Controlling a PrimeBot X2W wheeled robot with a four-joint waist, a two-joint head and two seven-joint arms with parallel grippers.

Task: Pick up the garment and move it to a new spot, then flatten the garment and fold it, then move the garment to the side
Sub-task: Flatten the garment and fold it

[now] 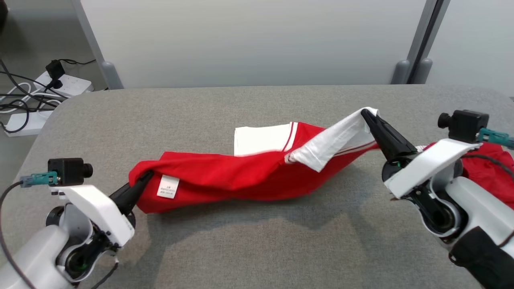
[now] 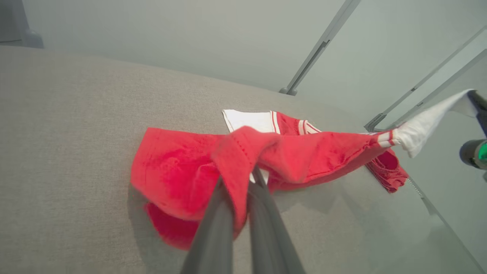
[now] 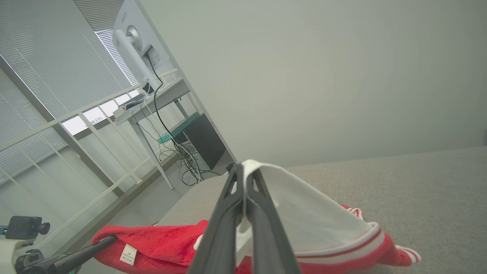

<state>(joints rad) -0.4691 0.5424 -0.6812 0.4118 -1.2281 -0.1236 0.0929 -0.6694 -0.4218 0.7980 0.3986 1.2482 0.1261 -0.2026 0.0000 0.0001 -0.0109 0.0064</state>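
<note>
We find the red shirt (image 1: 225, 176) strung across the middle of the grey tabletop (image 1: 257, 249), bunched into a long roll that runs from lower left to upper right in the head view. Our left hand (image 1: 145, 177) is closed tight on the shirt's left end, its two dark fingers pinching a fold of the fabric just beside the white care label (image 1: 168, 187). In the left wrist view the fabric wraps over and between the fingers. Our right hand (image 1: 366, 114) is likewise closed, its fingertips clamped on the edge of a white sleeve (image 1: 337, 138) with red and white striped trim, and it holds that end raised clear of the tabletop. The shirt's middle sags down and rests on the tabletop, where a second white panel (image 1: 261, 138) with the same striped edge lies flat behind the roll. More red cloth (image 1: 488, 168) shows behind our right forearm; we cannot tell how it joins the rest. Off the tabletop's far left corner, white power strips (image 1: 66, 84) with black cables lie on the floor
</note>
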